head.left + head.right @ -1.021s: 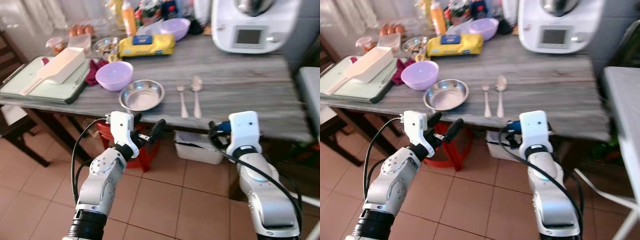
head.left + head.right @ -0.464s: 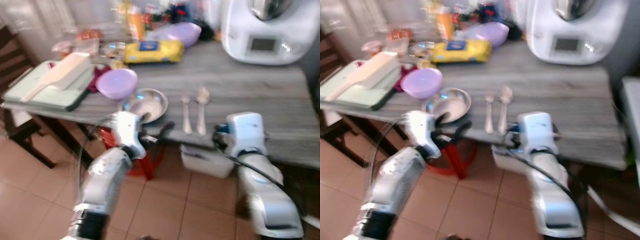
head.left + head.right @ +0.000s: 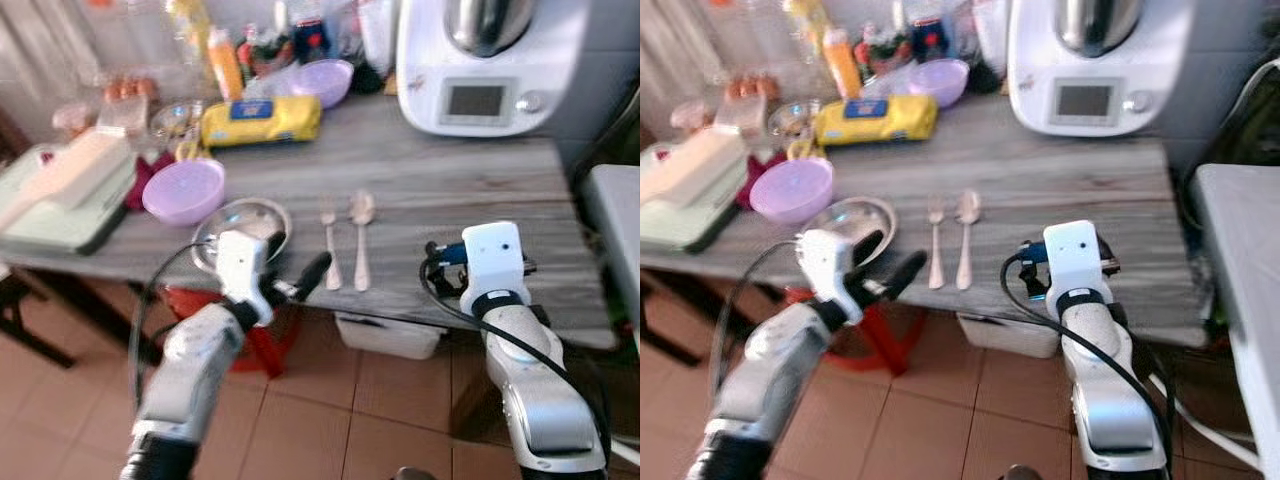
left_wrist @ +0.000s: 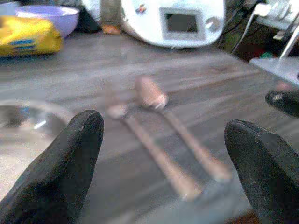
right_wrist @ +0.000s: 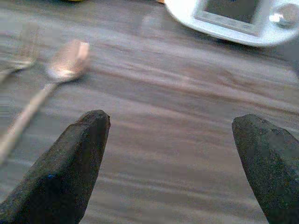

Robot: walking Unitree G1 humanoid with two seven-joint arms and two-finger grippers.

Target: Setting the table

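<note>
- Fork [image 3: 328, 242] and spoon [image 3: 360, 238] lay side by side, apart, on the grey table [image 3: 470, 190], just right of the steel bowl [image 3: 240, 222].
- Judged light, stiff and slippery; lying flat, hard to pinch, best taken across the thin handles near the table edge.
- Left gripper [image 4: 163, 158] hovered at that edge just before the bowl, fingers [image 4: 70, 163] spread wide, nothing held, aimed at the cutlery.
- Right gripper [image 5: 173, 163] hung right of the spoon over bare wood, likewise spread and empty.
- Behind the bowl: lilac bowl [image 3: 184, 190], yellow pack [image 3: 260, 119], bottles; white appliance [image 3: 480, 60] far right of it.
- Bowl rim crowded the fork's left side; likely bumped on a low approach.
</note>
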